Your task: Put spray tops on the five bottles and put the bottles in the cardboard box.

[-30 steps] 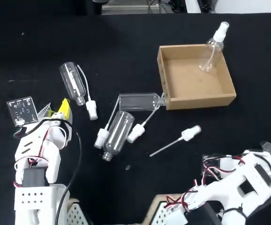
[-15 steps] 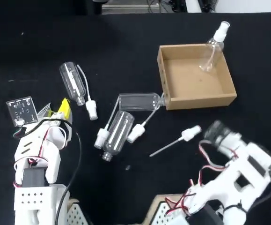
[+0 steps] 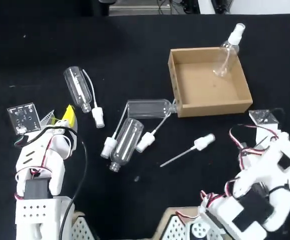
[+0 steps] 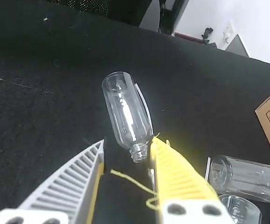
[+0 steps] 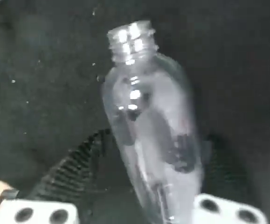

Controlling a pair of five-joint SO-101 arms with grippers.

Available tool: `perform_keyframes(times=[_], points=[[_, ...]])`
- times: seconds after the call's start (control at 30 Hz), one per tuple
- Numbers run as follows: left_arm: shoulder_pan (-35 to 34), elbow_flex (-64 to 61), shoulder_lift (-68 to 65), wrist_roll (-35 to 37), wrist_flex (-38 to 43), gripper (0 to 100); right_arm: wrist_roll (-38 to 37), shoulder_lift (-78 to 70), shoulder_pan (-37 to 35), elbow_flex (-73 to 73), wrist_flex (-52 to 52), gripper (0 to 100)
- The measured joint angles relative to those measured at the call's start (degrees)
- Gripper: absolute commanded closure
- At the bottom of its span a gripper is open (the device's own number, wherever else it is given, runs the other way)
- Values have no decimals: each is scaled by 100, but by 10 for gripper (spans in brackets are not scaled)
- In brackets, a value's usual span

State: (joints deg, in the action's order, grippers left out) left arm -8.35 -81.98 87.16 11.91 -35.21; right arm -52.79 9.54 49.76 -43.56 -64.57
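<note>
1. Progress check: I count one done and four to go. The finished bottle [image 3: 227, 54] has its spray top on and leans in the far corner of the cardboard box [image 3: 185, 102], with the top poking over the rim.
2. Three bare bottles lie on the black table [image 3: 134, 40]. The far-left bottle [image 3: 78, 87] is off on its own, the box-side bottle [image 3: 147, 108] has its neck against the box's near corner, and the middle bottle [image 3: 126, 142] is just in front of that one.
3. Four tops are loose. The left top [image 3: 98, 116] sits by the far-left bottle's mouth, the pair of tops [image 3: 108, 146] flanks the middle bottle, and the lone top [image 3: 204, 141] lies in front of the box.
4. The right gripper [image 5: 148, 163] is open around the fifth bottle [image 5: 148, 107], which has no top and points its neck away from the gripper.
5. The left gripper [image 4: 128, 144] is partly open with nothing in it, fingers just short of the far-left bottle's neck.
6. Left to do, I reckon: fit four tops and box four bottles.
</note>
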Motion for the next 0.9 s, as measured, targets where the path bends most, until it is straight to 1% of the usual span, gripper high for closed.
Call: perform_keyframes(times=[0.23, 0.37, 0.43, 0.57, 0.67, 0.73, 0.8, 0.83, 0.9], points=[[0, 0, 0, 0, 0, 852, 0, -9, -316, 413, -378, 677], [0, 0, 0, 0, 0, 852, -290, -18, -651, 431, -352, 678], [0, 0, 0, 0, 0, 852, -334, -105, -730, 431, -62, 693], [0, 0, 0, 0, 0, 852, -404, -501, -738, 290, 659, 786], [0, 0, 0, 0, 0, 852, -519, -712, -738, 255, 791, 896], [0, 0, 0, 0, 0, 852, -545, -747, -738, 255, 791, 944], [0, 0, 0, 0, 0, 852, -545, -747, -738, 255, 791, 943], [0, 0, 0, 0, 0, 852, -545, -747, -730, 255, 782, 920], [0, 0, 0, 0, 0, 852, -545, -747, -677, 255, 774, 829]])
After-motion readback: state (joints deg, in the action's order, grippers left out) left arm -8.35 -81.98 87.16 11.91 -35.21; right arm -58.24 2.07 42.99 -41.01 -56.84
